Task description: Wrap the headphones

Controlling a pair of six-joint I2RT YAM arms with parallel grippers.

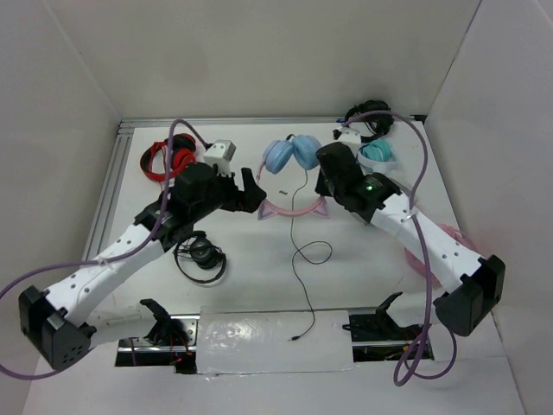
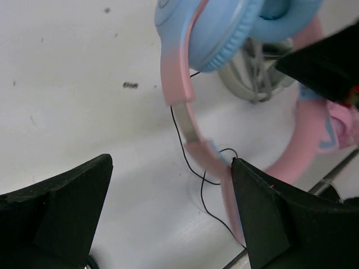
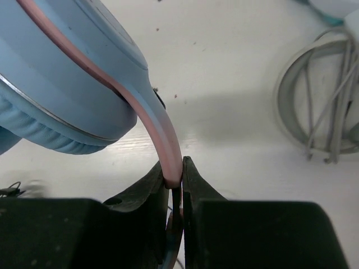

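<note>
The headphones (image 1: 292, 156) hang in the air over the table's back middle: light blue ear cups, a thin pink headband (image 1: 294, 210) with two cat ears, and a long black cable (image 1: 298, 259) trailing toward the near edge. My right gripper (image 3: 174, 180) is shut on the pink headband (image 3: 162, 134) just below the blue cup (image 3: 61, 73). My left gripper (image 2: 171, 210) is open just left of the headband (image 2: 185, 117), with the cable (image 2: 193, 174) between its fingers, high over the table.
Red-and-black headphones (image 1: 168, 158) lie at the back left. Small black headphones (image 1: 201, 258) lie under my left arm. Teal and black headphones (image 1: 373, 138) sit at the back right, pink ones (image 1: 449, 233) behind my right arm. Walls close in on three sides.
</note>
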